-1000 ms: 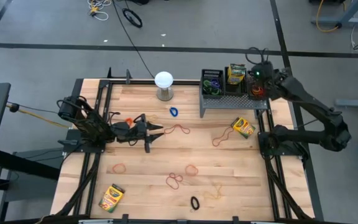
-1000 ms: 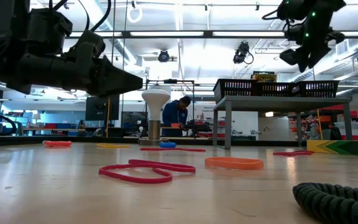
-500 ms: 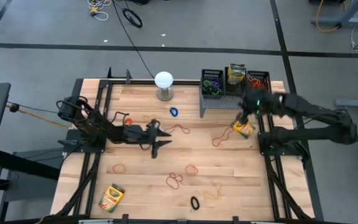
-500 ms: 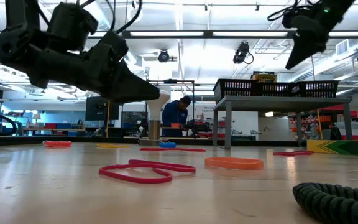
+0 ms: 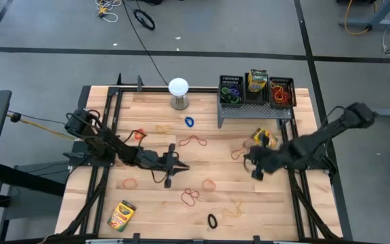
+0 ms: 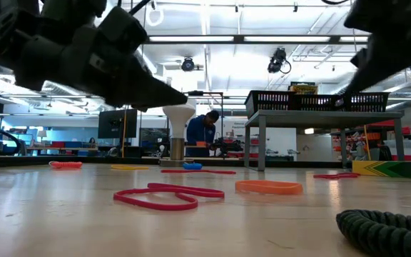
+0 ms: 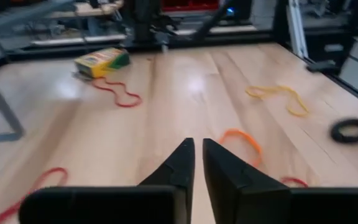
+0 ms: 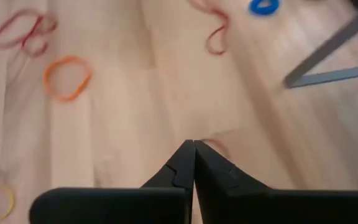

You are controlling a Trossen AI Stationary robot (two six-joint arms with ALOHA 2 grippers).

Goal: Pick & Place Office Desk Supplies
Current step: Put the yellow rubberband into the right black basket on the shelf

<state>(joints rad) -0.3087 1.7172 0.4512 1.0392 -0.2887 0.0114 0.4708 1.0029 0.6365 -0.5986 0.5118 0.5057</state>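
Observation:
My left gripper (image 5: 180, 167) hovers over the table's middle, pointing toward the right edge. Its fingers (image 7: 197, 144) are drawn together to a thin slit, with nothing between them. An orange rubber band (image 7: 241, 140) lies flat just ahead of it. My right gripper (image 5: 249, 163) hangs over the right half of the table. It is shut and empty (image 8: 194, 144) and slants down above a red band (image 5: 239, 150). One crayon box (image 5: 263, 137) lies flat near the riser. Another crayon box (image 5: 121, 214) lies at the near left. Three black mesh bins (image 5: 231, 90) stand on the riser.
A white globe (image 5: 178, 88) stands at the far middle beside the grey riser (image 5: 252, 108). Loose bands are scattered about: blue (image 5: 189, 122), red (image 5: 190, 197), orange (image 5: 128, 182), tan (image 5: 233, 210) and black (image 5: 212, 221). A person sits in the room beyond (image 6: 204, 130).
My right gripper has swung from above the bins at the far right, down and toward the near edge, to a spot over the table beside the crayon box. My left gripper has moved toward the right and near edges.

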